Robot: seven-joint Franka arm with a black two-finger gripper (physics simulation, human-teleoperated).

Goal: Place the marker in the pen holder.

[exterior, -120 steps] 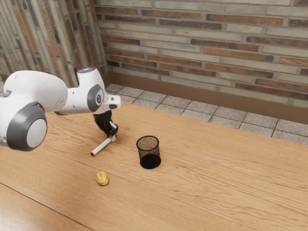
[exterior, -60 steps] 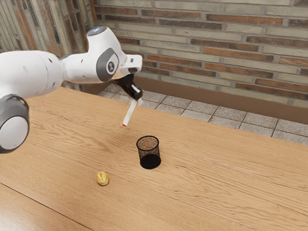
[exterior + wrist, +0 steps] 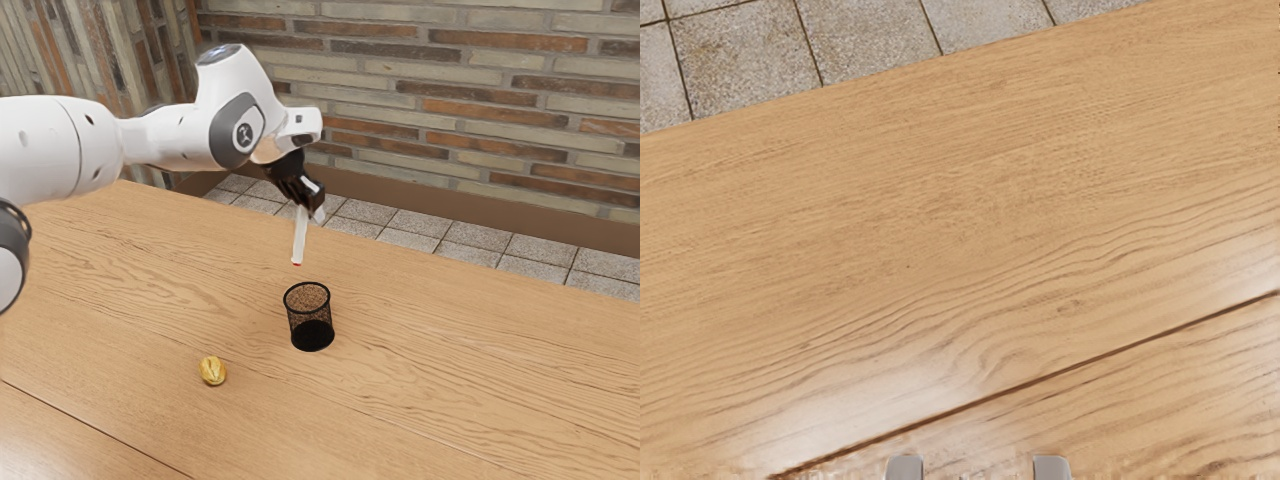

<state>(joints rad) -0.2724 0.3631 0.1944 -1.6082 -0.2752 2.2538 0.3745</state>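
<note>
Exterior view: a wooden table (image 3: 450, 350) lies lower than the gripper (image 3: 307, 209), which is closed around the marker (image 3: 300, 236). The mesh pen holder (image 3: 311, 320) stands upright below gripper height. Hanging from the fingertips, slightly tilted, red end down, the marker is clear of the holder. A small yellow lump (image 3: 212, 371) rests lower, toward the exterior view's left of the gripper.

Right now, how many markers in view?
1: the marker, hanging from the hand, outside the pen holder. Any behind the arm would be hidden.
</note>
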